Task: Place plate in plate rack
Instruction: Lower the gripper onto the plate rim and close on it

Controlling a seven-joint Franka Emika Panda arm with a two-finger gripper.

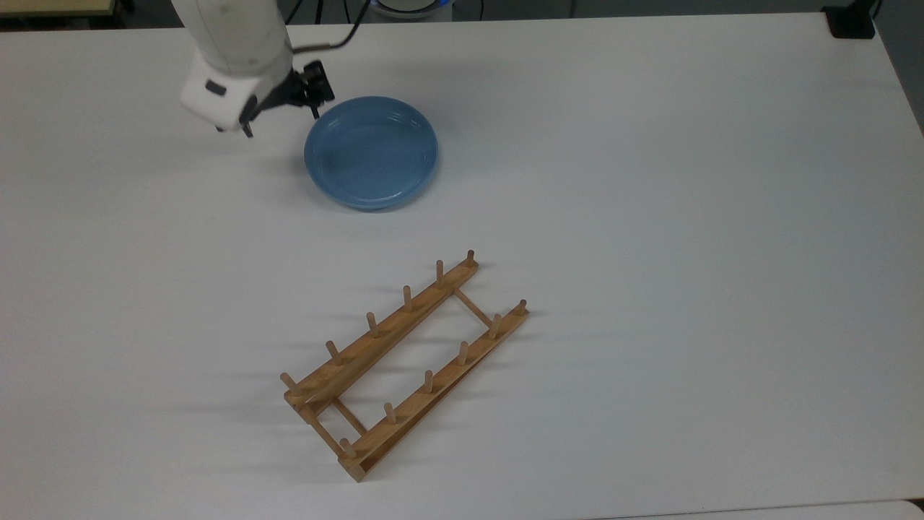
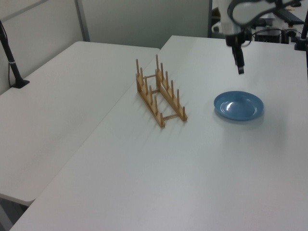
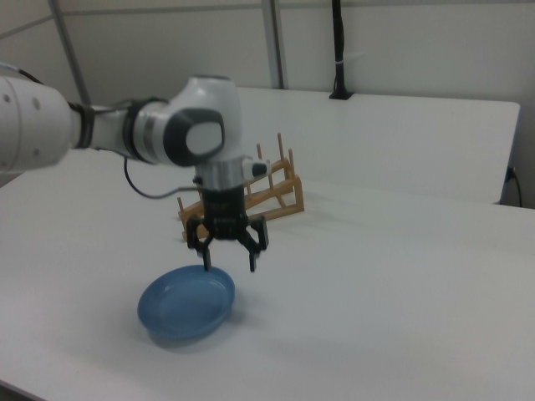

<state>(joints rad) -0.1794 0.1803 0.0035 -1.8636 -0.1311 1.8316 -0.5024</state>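
Note:
The light-blue plate (image 1: 371,153) (image 2: 238,105) (image 3: 185,302) lies flat on the white table. My gripper (image 1: 281,120) (image 3: 229,264) hangs open with nothing between its fingers. It hovers well above the plate, by its upper-left rim in the top view and over its far rim in the right view. In the left view one fingertip (image 2: 240,70) points down above the plate. The wooden plate rack (image 1: 404,357) (image 2: 160,94) (image 3: 272,194) stands apart from the plate, its pegs upright and bare. In the right view the gripper hides part of it.
A black clamp (image 1: 852,22) sits at the table's corner in the top view's upper right. A black post (image 2: 13,65) (image 3: 338,50) is fixed to a second white table (image 2: 57,96) that adjoins this one. Bare tabletop (image 1: 686,217) surrounds the rack and plate.

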